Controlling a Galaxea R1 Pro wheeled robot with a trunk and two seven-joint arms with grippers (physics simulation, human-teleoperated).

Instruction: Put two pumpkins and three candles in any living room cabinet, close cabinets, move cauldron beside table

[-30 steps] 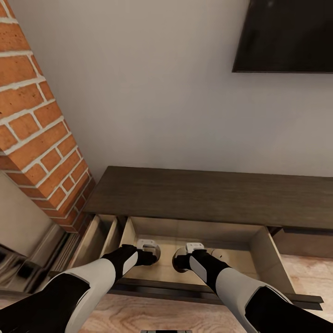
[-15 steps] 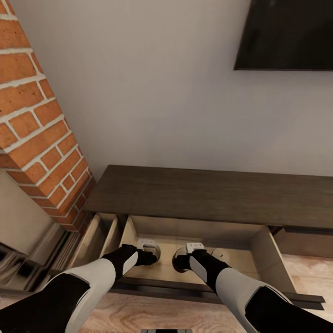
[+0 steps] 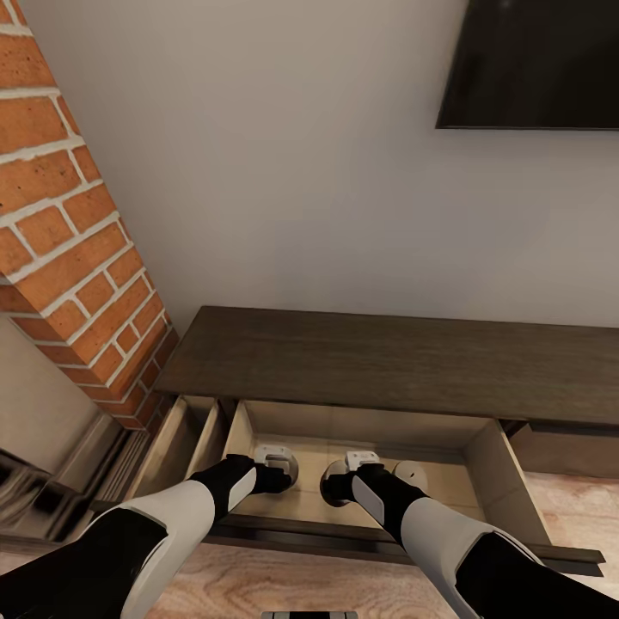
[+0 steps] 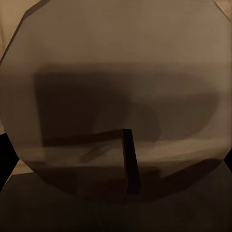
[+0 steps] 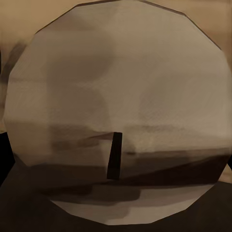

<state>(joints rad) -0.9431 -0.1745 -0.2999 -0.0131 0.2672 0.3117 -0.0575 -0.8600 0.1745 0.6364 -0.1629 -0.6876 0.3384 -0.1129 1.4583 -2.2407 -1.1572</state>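
Observation:
The long dark-brown cabinet (image 3: 387, 361) stands against the wall with a wide pale-lined drawer (image 3: 494, 468) pulled out. Both my arms reach down into that drawer. My left gripper (image 3: 285, 466) is shut on a candle (image 4: 116, 82), whose pale flat top and dark wick (image 4: 129, 159) sit very close in the left wrist view. My right gripper (image 3: 335, 480) is shut on a second candle (image 5: 125, 96), seen just as close in the right wrist view. A third candle (image 3: 411, 473) stands on the drawer floor just right of my right wrist. The fingers are hidden behind the wrists and candles.
A narrower drawer (image 3: 185, 434) is also open at the cabinet's left end. A red brick column (image 3: 60, 215) and a glossy dark hearth (image 3: 34, 494) stand to the left. A black screen (image 3: 533, 60) hangs on the wall. Pale wood floor (image 3: 258, 585) lies below the drawer front.

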